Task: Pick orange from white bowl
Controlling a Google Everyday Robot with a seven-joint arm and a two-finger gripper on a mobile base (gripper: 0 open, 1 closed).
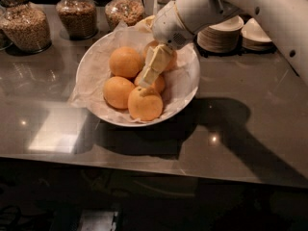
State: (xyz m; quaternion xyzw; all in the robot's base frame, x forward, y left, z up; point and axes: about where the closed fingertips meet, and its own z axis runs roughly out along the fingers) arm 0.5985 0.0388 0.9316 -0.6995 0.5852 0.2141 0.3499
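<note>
The white bowl (187, 88), wide and lined with crinkled white paper, stands on the dark counter and holds several oranges. A large, evenly coloured orange (125, 61) lies at the back left. Another (118, 92) lies at the left and one (146, 105) at the front. A smaller orange (157, 84) sits in the middle, and one (169, 60) at the back right is partly hidden. My gripper (146, 82) reaches down toward the bowl from the upper right. Its pale tip is over the oranges, just above the front one and beside the middle one.
Three glass jars of grain (25, 25) stand along the back left. Stacks of small white bowls and plates (222, 32) stand at the back right, behind my white arm (250, 6). The counter's front edge (144, 165) runs below the bowl.
</note>
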